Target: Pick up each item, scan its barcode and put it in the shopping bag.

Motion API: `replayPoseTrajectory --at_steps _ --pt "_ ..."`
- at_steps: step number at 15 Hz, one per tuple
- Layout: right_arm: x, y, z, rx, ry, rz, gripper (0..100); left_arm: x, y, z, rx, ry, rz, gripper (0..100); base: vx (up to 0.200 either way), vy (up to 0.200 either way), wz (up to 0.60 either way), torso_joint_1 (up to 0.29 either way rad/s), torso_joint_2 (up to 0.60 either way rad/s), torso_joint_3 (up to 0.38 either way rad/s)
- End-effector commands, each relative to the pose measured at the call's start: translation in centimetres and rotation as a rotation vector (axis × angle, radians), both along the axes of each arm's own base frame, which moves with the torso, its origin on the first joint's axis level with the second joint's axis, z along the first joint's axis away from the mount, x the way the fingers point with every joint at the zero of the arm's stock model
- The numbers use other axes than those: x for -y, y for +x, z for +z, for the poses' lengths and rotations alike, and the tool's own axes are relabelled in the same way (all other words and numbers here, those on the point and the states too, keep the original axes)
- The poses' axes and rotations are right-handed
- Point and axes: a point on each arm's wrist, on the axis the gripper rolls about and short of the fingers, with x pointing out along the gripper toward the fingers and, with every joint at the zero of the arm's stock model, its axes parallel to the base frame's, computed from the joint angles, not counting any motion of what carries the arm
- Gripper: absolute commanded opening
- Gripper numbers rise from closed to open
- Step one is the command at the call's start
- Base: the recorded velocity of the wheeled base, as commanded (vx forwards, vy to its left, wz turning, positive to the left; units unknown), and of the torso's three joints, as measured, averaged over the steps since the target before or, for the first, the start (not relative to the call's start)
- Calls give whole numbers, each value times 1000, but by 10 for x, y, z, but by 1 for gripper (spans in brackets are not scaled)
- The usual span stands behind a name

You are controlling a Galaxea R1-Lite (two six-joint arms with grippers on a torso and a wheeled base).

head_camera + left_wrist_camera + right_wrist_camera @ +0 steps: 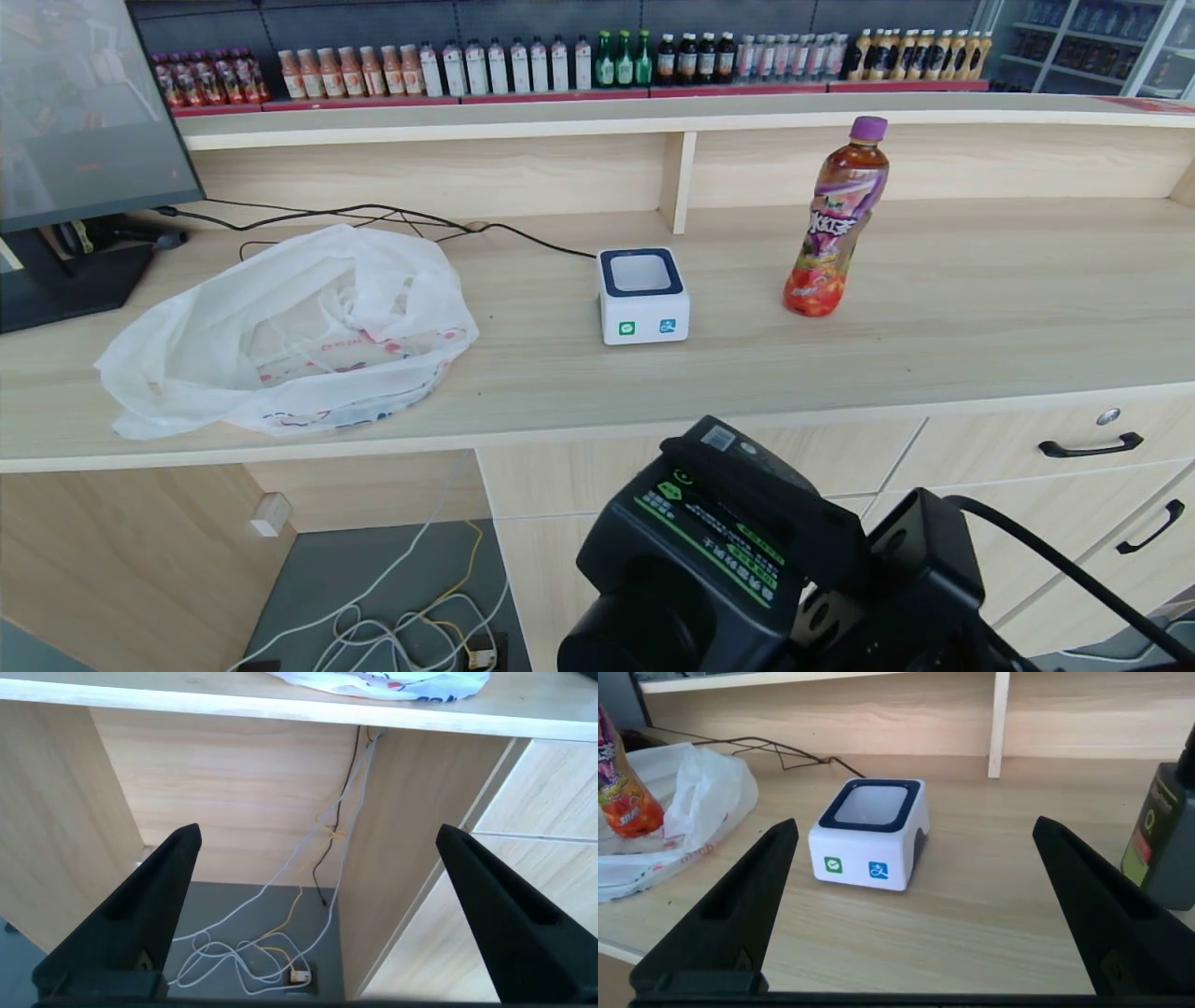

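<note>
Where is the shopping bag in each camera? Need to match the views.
Head view: the shopping bag lies on the counter, to the robot's left of the scanner.
Left wrist view: a strip of the shopping bag shows over the counter's front edge.
Right wrist view: the shopping bag sits on the counter, apart from the scanner.
Shared landmark: the wooden counter.

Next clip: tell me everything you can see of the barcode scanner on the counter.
The scanner is a small white box, plastic by its look, with a dark blue frame around a pale window on top and two small icons, green and blue, on its front. It sits flat on the wooden counter, between the shopping bag and the bottle, apart from both. A black cable runs from behind it.
</note>
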Motion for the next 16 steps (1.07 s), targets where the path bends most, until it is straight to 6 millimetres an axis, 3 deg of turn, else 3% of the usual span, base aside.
replayPoseTrajectory --at_steps 1,8,13,16 --pt "1 -2 2 7 5 0 100 0 0 0 0 0 0 100 0 -200 0 -2 2 2" --pt "6 -8 -1 -2 -1 -2 100 0 0 0 0 0 0 100 0 -200 0 2 2 4" --pt "-7 14 -3 -6 -11 -10 100 0 0 0 0 -1 0 100 0 -40 0 0 0 0" --pt "9 39 -7 -7 -50 -125 100 0 0 0 0 -1 0 100 0 0 0 0 0 0"
